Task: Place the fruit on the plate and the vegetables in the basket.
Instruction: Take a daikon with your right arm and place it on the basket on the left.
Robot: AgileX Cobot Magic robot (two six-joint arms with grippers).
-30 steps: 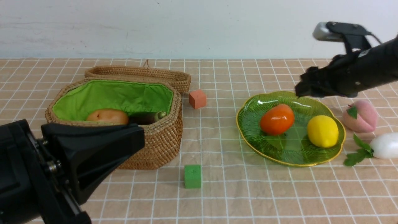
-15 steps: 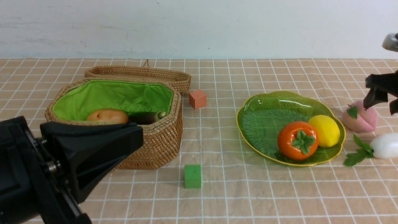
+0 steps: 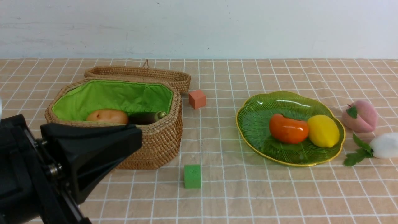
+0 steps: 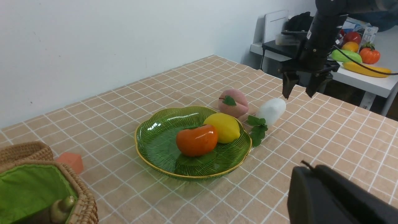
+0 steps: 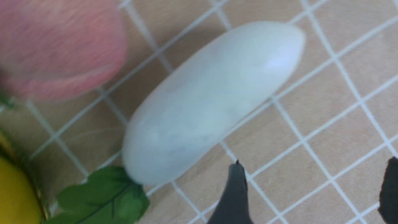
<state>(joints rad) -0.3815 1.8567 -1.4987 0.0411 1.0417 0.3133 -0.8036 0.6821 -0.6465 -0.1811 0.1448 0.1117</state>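
Now on the plate (image 3: pixel 264 105): 2 fruits, the persimmon (image 3: pixel 288 128) on its side, against the lemon (image 3: pixel 323 131).
Peach (image 3: pixel 360 116): on the checked cloth, just beside the plate's right rim.
Radish (image 3: pixel 385 145): on the cloth near the peach, leaves toward the plate.
Basket (image 3: pixel 161 140): open, lid (image 3: pixel 140 74) behind it; potato (image 3: pixel 107 116) and eggplant (image 3: pixel 146 117) inside.
Cubes: orange cube (image 3: pixel 197 99) between basket and plate; green cube (image 3: pixel 192 176) nearer the front.
Right gripper (image 4: pixel 297 95): fingers spread wide, empty, in the air beside the radish, apart from it.
Left gripper (image 3: pixel 118 143): raised, front left, before the basket; cannot tell how its jaws stand.
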